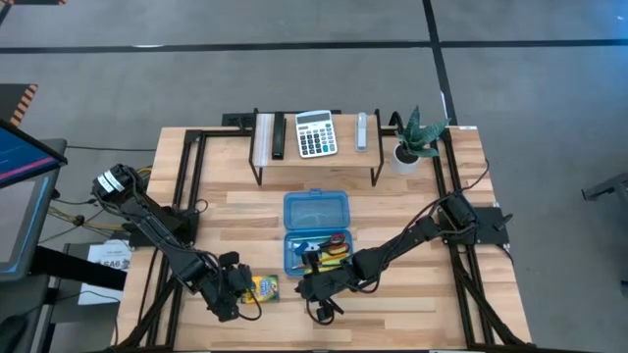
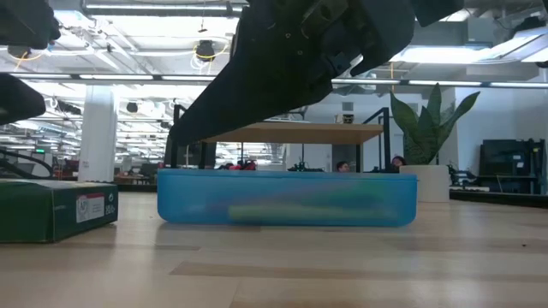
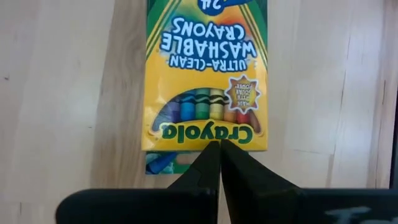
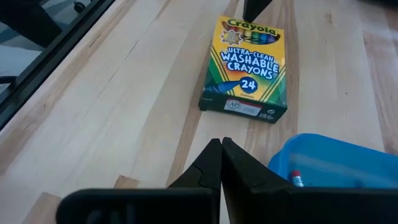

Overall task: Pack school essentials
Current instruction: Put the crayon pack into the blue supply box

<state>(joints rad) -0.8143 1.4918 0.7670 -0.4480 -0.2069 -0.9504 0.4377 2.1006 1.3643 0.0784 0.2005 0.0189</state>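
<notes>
The yellow crayon box (image 1: 262, 288) lies flat on the table near its near edge, printed face up; the left wrist view (image 3: 205, 81) and the right wrist view (image 4: 245, 68) both show it. My left gripper (image 3: 219, 144) is shut, with its tips at the box's "Crayola" end. My right gripper (image 4: 221, 142) is also shut. It hovers over bare wood between the crayon box and the open blue case (image 1: 316, 230). The case's lower half holds red, yellow and orange items (image 1: 329, 250). In the low view the box (image 2: 56, 210) stands left of the case (image 2: 287, 198). My left gripper's shut fingertips (image 3: 208, 155) come slanting down at the crayon box's "Crayola" end (image 3: 205, 132). I cannot tell whether they touch it. The box lies flat on the table.
A raised wooden shelf (image 1: 314, 157) at the far side carries the grey calculator (image 1: 314, 132), a black object (image 1: 278, 135) and a grey object (image 1: 362, 130). A potted plant (image 1: 417, 137) stands at its right. Black frame rails run along both table sides.
</notes>
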